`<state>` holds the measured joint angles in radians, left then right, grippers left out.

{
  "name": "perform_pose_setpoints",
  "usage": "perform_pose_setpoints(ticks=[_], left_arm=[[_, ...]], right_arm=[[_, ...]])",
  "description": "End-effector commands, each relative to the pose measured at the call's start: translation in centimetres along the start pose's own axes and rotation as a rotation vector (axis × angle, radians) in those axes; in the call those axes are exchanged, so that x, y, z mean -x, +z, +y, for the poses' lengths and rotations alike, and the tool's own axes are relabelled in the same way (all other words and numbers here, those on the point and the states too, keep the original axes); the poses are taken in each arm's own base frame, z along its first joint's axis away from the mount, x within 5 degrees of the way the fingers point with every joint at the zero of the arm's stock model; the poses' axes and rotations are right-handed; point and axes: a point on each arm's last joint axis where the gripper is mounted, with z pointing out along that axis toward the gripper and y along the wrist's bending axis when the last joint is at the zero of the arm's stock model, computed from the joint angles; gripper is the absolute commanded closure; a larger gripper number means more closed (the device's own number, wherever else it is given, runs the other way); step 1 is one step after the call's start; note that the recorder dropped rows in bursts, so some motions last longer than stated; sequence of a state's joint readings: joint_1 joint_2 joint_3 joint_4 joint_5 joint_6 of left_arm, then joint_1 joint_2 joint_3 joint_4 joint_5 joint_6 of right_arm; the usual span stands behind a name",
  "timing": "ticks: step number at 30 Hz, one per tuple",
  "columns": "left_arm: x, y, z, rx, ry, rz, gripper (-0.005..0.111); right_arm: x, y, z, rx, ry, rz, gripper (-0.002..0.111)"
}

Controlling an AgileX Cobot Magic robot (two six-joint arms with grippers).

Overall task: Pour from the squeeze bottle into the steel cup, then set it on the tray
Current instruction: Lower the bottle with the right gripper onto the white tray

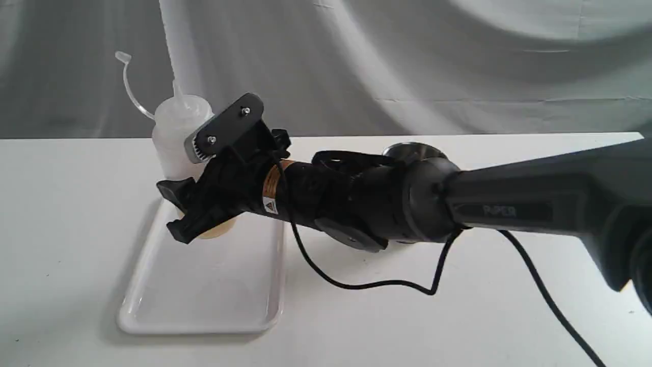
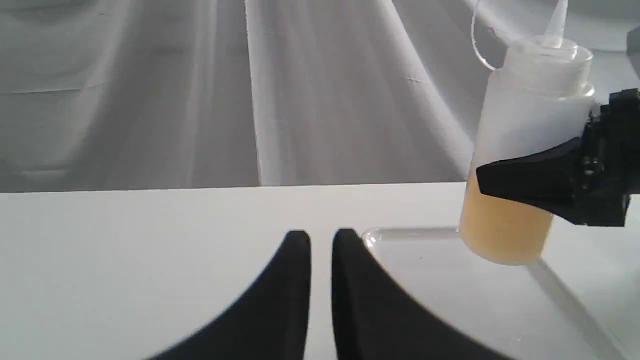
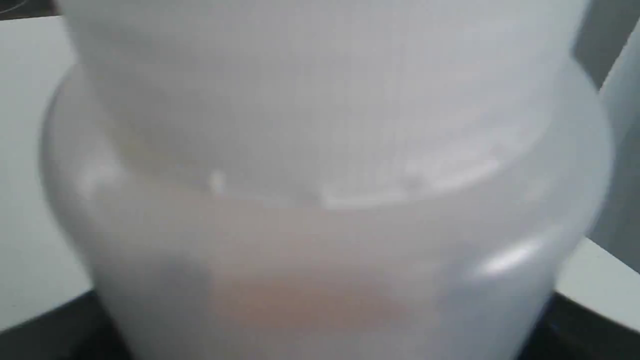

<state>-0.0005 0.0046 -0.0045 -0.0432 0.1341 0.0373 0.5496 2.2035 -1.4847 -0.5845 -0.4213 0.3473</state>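
Observation:
The squeeze bottle (image 1: 175, 127) is held in the air above the far end of the white tray (image 1: 204, 290), with amber liquid in its lower part and its cap strap curling up to the left. My right arm reaches across from the right, and my right gripper (image 1: 173, 211) is shut on the bottle's lower half. One black finger (image 2: 525, 175) crosses the squeeze bottle (image 2: 525, 140) there. Its base does not touch the tray (image 2: 450, 295). The bottle (image 3: 320, 200) fills the right wrist view. Only the steel cup's rim (image 1: 412, 149) shows behind the arm. My left gripper (image 2: 320, 240) is shut and empty, well above the table.
A black cable (image 1: 382, 285) sags from the right arm onto the white table (image 1: 458, 316) right of the tray. A grey cloth backdrop (image 1: 407, 61) hangs behind the table's far edge.

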Motion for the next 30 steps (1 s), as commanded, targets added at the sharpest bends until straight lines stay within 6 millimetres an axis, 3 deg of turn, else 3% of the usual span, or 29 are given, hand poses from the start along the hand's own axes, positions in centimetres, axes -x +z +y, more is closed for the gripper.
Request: perform_pose_setpoints(ticks=[1,16,30], left_arm=[[-0.1,0.0,0.0,0.0,-0.006,-0.002,0.098],[-0.1,0.0,0.0,0.0,-0.006,-0.002,0.098],[-0.1,0.0,0.0,0.0,-0.006,-0.002,0.098]], right_arm=[[0.4,0.5,0.2,-0.005,0.007,-0.016,0.067],[-1.8,3.0,0.3,-0.019,0.042,0.031,0.067],[-3.5,3.5,0.4,-0.027,0.081,0.056,0.067]])
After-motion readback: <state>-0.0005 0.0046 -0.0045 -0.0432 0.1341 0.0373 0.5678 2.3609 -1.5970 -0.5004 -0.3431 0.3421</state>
